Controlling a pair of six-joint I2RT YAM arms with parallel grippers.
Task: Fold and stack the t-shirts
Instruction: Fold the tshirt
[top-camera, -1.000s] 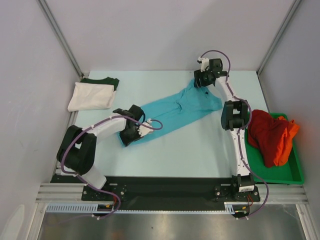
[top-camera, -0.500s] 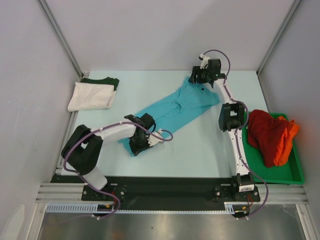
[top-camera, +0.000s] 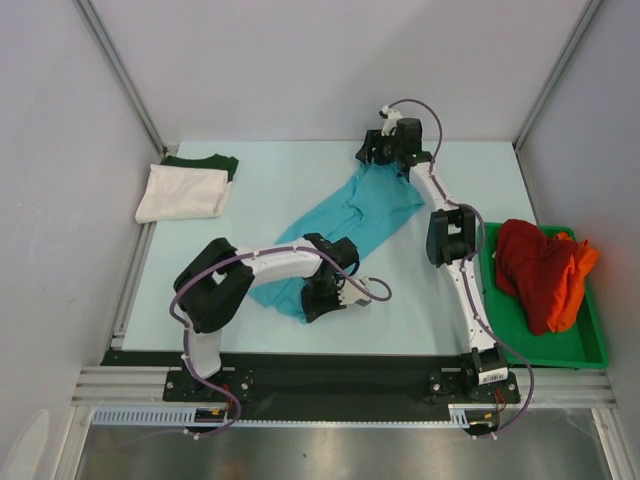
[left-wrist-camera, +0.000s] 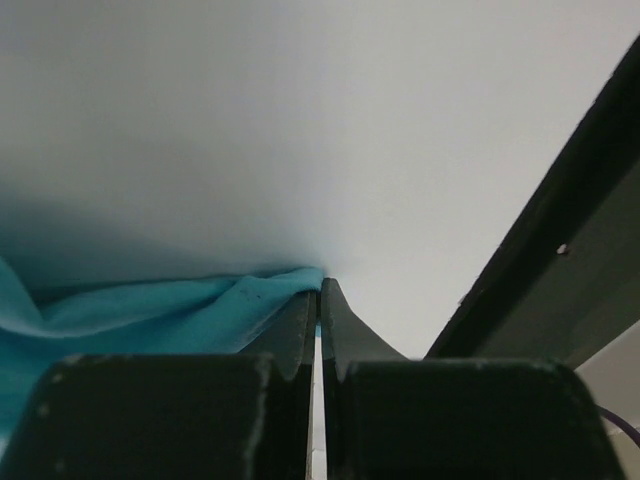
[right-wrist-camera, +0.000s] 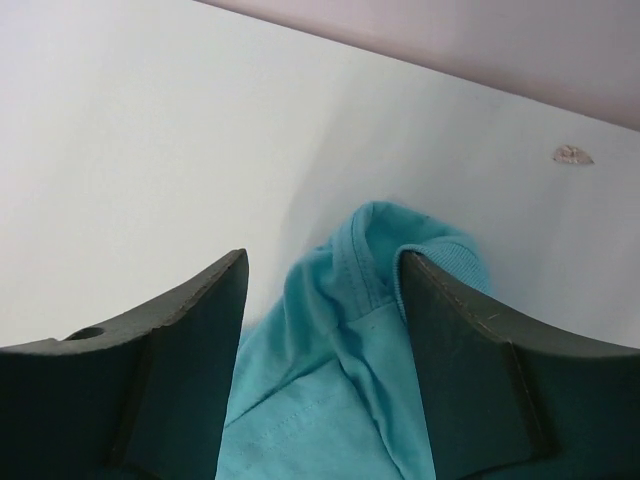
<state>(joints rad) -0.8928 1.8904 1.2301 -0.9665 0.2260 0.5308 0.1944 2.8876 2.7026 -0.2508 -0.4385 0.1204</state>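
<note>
The turquoise t-shirt (top-camera: 350, 215) lies stretched in a diagonal band across the table. My left gripper (top-camera: 316, 300) is shut on its near, lower end; in the left wrist view the jaws (left-wrist-camera: 320, 292) are pressed together with turquoise cloth (left-wrist-camera: 150, 315) bunched at their left. My right gripper (top-camera: 373, 157) is at the shirt's far end, open, with the collar (right-wrist-camera: 400, 250) lying between its fingers (right-wrist-camera: 180, 330). A folded white t-shirt (top-camera: 183, 192) lies on a dark green t-shirt (top-camera: 203, 160) at the far left. The red t-shirt (top-camera: 528, 265) and orange t-shirt (top-camera: 582, 265) are heaped together.
The red and orange shirts lie in a flat green tray (top-camera: 585, 352) at the right edge of the table. Grey walls enclose the table on the left, back and right. A black rail (top-camera: 320, 375) runs along the near edge.
My left gripper has moved right and toward the near edge, dragging the shirt's lower end with it. My right gripper has moved left along the far edge with the collar end.
</note>
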